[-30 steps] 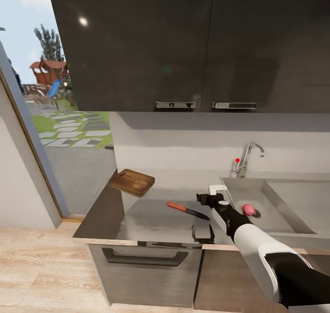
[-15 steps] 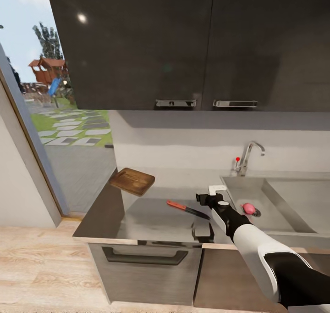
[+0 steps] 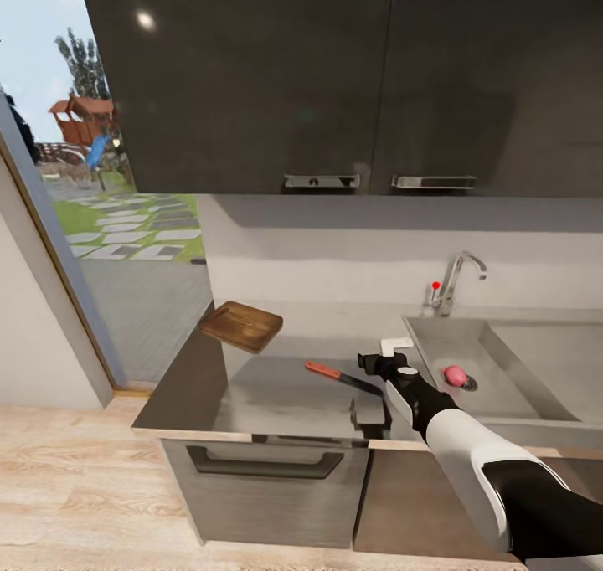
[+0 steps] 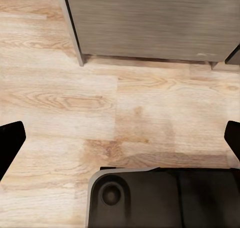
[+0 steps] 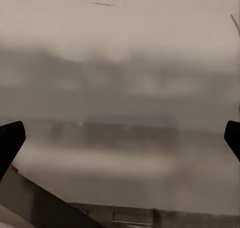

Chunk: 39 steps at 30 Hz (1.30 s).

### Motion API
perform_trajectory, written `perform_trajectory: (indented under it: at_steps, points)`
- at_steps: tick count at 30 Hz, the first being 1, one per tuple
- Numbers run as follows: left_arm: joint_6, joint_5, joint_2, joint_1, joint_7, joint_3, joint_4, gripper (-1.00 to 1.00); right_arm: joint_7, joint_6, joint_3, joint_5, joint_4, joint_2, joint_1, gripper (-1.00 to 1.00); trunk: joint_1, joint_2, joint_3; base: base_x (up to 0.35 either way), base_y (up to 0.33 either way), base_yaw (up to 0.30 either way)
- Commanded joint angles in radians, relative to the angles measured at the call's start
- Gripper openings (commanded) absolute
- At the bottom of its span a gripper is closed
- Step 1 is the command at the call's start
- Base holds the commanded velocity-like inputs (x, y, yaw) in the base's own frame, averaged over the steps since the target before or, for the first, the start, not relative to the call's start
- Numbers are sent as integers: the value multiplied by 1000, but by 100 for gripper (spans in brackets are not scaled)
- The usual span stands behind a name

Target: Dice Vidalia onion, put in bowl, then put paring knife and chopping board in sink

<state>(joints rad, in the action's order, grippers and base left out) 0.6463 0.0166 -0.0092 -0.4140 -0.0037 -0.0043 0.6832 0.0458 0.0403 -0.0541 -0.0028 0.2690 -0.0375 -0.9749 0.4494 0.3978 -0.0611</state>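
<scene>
While the right arm reaches out low over the grey desk (image 3: 276, 391), its end effector (image 3: 374, 361) hangs just left of the sink (image 3: 502, 362). It is wide open and holds nothing. The board (image 3: 241, 326) lies far to its left. The knife (image 3: 343, 376) lies just beside it. The onion (image 3: 455, 375) sits in the sink, to its right. The left end effector (image 4: 120, 138) is wide open over the floor (image 4: 65, 102).

Glossy grey countertop (image 3: 276, 391), mirror-smooth. Brushed steel sink (image 3: 502, 362); chrome tap (image 3: 456, 280). Grained dark wood chopping board (image 3: 241, 326). Glossy black wall cabinets (image 3: 335, 77). Pale matt wood-plank floor (image 4: 75, 107).
</scene>
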Motion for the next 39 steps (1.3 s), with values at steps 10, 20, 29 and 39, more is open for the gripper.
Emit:
perform_trajectory:
  at_steps: [10, 20, 29, 39]
  points:
    - [1, 2, 0, 0, 0, 0, 1, 100, 5, 5, -6, 0, 1, 1, -1, 100, 1, 2, -18, 0, 0, 0]
    - [1, 2, 0, 0, 0, 0, 1, 100, 5, 4, -6, 0, 1, 1, -1, 100, 1, 2, -33, 58, 0, 0]
    - [1, 2, 0, 0, -1, -2, 1, 100, 5, 4, -6, 0, 1, 0, -1, 100, 1, 2, -48, 8, 0, 0]
    - [1, 2, 0, 0, -1, -1, 1, 100, 5, 4, -6, 0, 1, -1, -1, 100, 1, 2, -63, 9, 67, 0]
